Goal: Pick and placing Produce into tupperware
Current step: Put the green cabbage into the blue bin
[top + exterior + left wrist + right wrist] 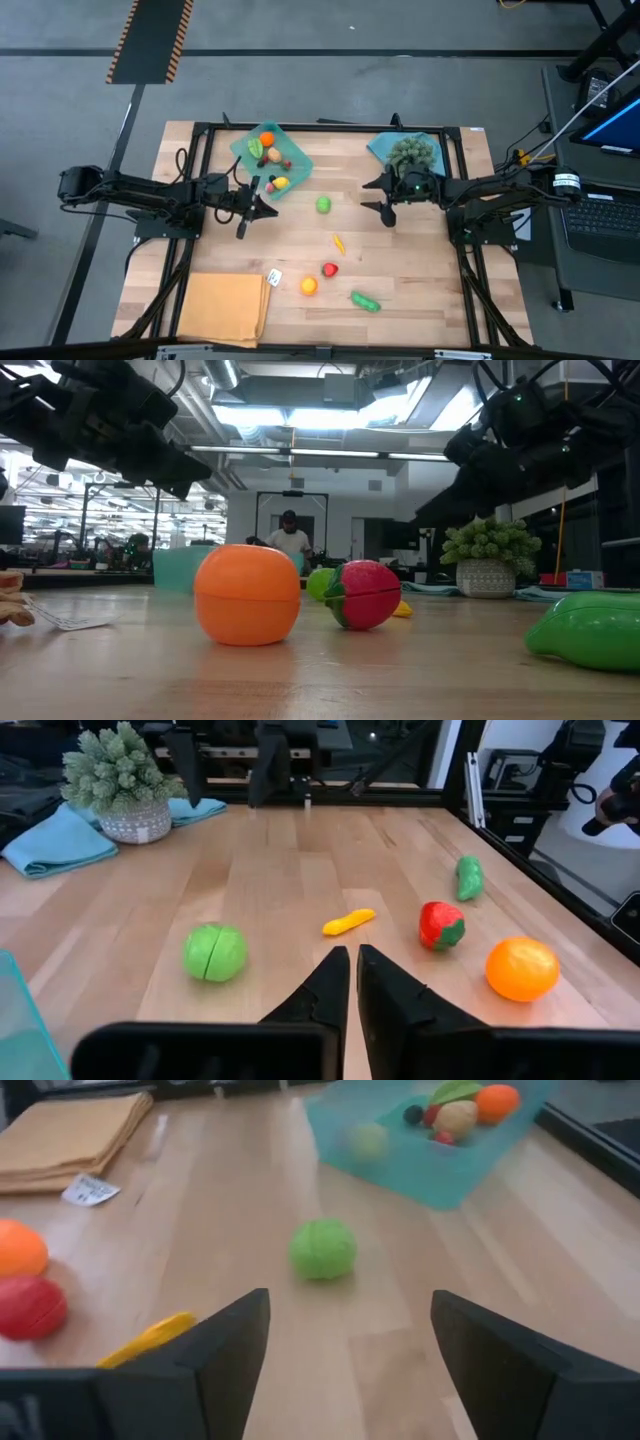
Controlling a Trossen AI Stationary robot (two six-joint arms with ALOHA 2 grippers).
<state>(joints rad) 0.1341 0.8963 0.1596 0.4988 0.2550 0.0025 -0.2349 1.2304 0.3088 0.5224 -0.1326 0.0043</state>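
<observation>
The tupperware (298, 170) is a teal tray at the far left of the table and holds several small produce pieces (268, 150). More produce lies loose on the wood: a green round piece (323, 204), a yellow-orange piece (339, 242), a red one (330, 269), an orange one (309, 286) and a green pod (365, 301). My left gripper (352, 965) hovers shut and holds nothing, just near-side of the tray. My right gripper (350, 1320) stands open to the right of the green round piece (322, 1248), touching nothing.
An orange-tan mat (225, 308) lies at the near left corner, with a white tag (274, 277) beside it. A bushy grey-green plant in a pot (410, 152) stands on a blue cloth (60, 840) at the far right. A person (290, 540) stands far behind the table.
</observation>
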